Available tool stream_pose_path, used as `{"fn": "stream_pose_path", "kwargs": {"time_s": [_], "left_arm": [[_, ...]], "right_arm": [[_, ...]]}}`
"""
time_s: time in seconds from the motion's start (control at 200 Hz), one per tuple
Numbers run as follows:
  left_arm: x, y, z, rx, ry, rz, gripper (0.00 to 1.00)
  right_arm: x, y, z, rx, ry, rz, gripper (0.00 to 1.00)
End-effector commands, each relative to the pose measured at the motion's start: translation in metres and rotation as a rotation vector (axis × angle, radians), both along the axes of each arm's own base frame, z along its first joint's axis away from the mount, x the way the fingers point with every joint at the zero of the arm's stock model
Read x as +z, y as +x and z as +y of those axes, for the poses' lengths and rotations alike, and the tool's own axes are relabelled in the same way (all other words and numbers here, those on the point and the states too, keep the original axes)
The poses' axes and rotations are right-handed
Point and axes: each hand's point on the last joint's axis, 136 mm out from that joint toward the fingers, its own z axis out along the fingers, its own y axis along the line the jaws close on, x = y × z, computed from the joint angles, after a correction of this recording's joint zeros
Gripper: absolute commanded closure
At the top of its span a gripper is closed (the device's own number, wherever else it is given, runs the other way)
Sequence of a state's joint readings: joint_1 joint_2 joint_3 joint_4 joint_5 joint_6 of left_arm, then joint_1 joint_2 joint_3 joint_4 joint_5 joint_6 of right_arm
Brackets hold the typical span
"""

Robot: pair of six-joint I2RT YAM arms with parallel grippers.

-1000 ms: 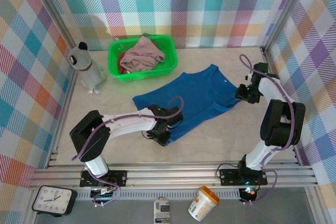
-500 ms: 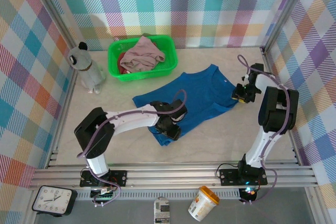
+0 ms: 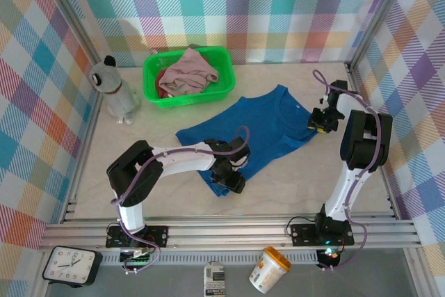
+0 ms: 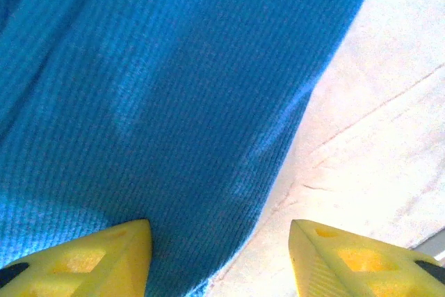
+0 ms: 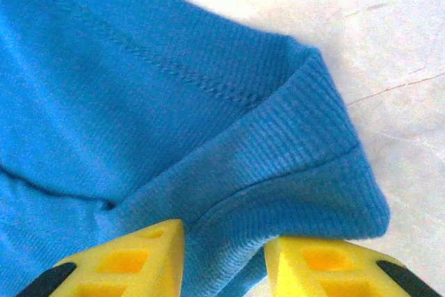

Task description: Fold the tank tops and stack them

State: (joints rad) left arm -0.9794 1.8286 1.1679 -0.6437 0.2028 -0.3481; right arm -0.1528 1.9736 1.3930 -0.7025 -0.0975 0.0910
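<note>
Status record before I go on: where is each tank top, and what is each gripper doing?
blue tank top: spread on the table, unfolded
mauve-pink tank top: crumpled in the green basket
dark red tank top: in the basket, mostly hidden under the pink one
left gripper: open, over the blue top's near edge
right gripper: fingertips either side of a folded shoulder strap; grip unclear
stack: not started

The left arm [image 3: 174,161] lies low and stretches out to the right. Its wrist is turned down, and the left gripper [image 3: 231,180] has its yellow fingers [image 4: 104,255] spread wide. The right arm [image 3: 363,145] stands folded and reaches forward, with the right gripper [image 3: 318,122] held low, fingers [image 5: 132,259] narrowly parted.
</note>
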Motion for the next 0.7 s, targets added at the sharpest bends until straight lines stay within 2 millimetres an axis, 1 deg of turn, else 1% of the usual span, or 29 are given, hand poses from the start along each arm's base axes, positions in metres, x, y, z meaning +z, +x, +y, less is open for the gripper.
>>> {"fn": "stream_pose_path", "kwargs": {"time_s": [0.0, 0.02, 0.085, 0.14, 0.195, 0.265, 0.36, 0.425, 0.46, 0.57, 0.695], "left_arm": [[0.027, 0.0, -0.001, 0.011, -0.032, -0.004, 0.45], [0.03, 0.004, 0.001, 0.015, -0.03, -0.012, 0.45], [0.04, 0.016, 0.005, 0.035, -0.031, -0.046, 0.44], [0.041, 0.025, 0.007, 0.057, -0.045, -0.064, 0.44], [0.036, 0.034, 0.012, 0.083, -0.037, -0.072, 0.44], [0.028, 0.042, 0.016, 0.109, -0.028, -0.079, 0.44], [0.018, 0.045, 0.014, 0.132, -0.037, -0.067, 0.45], [0.011, 0.039, 0.013, 0.132, -0.038, -0.037, 0.46], [0.009, 0.036, 0.013, 0.13, -0.038, -0.029, 0.46], [0.005, 0.022, 0.015, 0.119, -0.034, 0.002, 0.46], [-0.003, 0.005, 0.016, 0.101, -0.015, 0.047, 0.46]], "right_arm": [[0.046, -0.013, 0.04, 0.058, 0.076, -0.087, 0.62], [0.049, -0.016, 0.045, 0.068, 0.085, -0.091, 0.61], [0.056, -0.029, 0.073, 0.109, 0.144, -0.092, 0.6], [0.059, -0.039, 0.096, 0.138, 0.191, -0.085, 0.6], [0.062, -0.046, 0.117, 0.168, 0.226, -0.083, 0.6], [0.06, -0.054, 0.141, 0.2, 0.271, -0.076, 0.6], [0.047, -0.062, 0.162, 0.214, 0.311, -0.044, 0.61], [0.032, -0.07, 0.17, 0.22, 0.314, 0.003, 0.62], [0.023, -0.074, 0.171, 0.223, 0.304, 0.024, 0.63], [0.0, -0.085, 0.165, 0.209, 0.269, 0.076, 0.63], [-0.016, -0.101, 0.155, 0.196, 0.218, 0.122, 0.64]]}}
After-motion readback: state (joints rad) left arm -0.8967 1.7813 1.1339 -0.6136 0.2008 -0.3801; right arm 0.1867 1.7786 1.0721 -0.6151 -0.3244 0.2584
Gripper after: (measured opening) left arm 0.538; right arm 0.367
